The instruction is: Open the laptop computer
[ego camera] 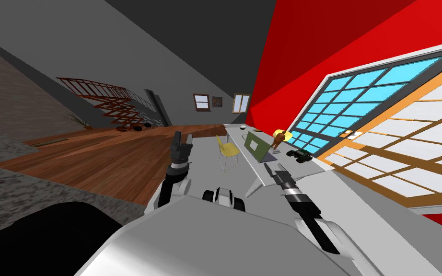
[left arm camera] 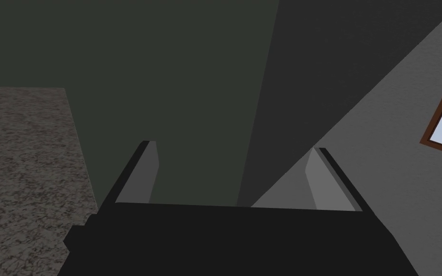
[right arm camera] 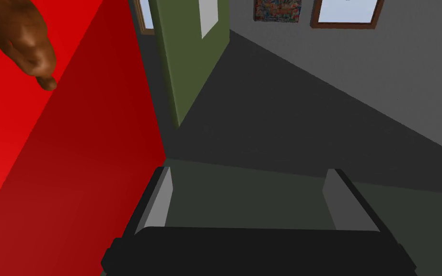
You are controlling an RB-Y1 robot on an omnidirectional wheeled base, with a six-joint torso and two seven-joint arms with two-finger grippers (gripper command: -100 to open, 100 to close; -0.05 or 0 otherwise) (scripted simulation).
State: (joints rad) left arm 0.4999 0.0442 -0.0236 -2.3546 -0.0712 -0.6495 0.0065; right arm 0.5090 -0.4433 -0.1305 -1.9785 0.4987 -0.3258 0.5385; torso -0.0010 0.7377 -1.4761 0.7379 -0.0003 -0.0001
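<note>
A green laptop stands on the long pale desk with its lid raised upright over a grey base. My right gripper hovers over the desk just short of the laptop's near edge, fingers open and empty. In the right wrist view the green lid rises beyond the open right gripper, apart from the fingertips. My left gripper is held up over the wooden floor, left of the desk; the left wrist view shows that gripper open with nothing between its fingers.
A yellow chair stands at the desk's left side near the laptop. A brown figure, a dark toy car and a small bowl sit on the desk. A large window lines the red wall.
</note>
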